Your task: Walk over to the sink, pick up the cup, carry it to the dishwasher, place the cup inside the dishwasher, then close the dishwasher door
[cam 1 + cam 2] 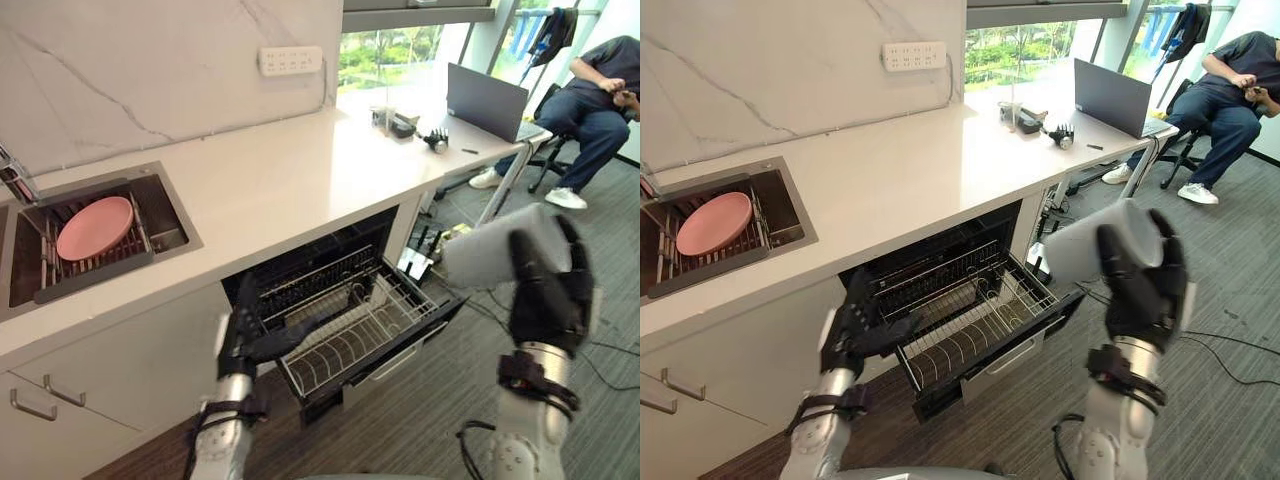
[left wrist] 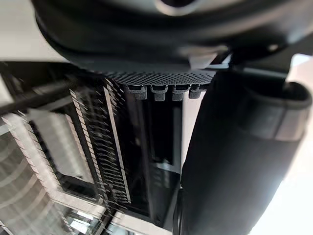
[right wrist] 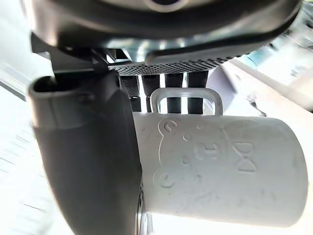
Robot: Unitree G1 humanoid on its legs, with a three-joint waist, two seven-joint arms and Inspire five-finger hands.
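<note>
Right wrist view, right hand (image 3: 88,156) gripping grey cup (image 3: 220,171), embossed bear face

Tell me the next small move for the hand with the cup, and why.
Probably bring the right hand leftward and lower, until the cup is above the pulled-out rack. The hand grips the cup off to the rack's right, over the floor, so it cannot be released yet. The left hand is at the rack's left side, so stay clear of it.
</note>
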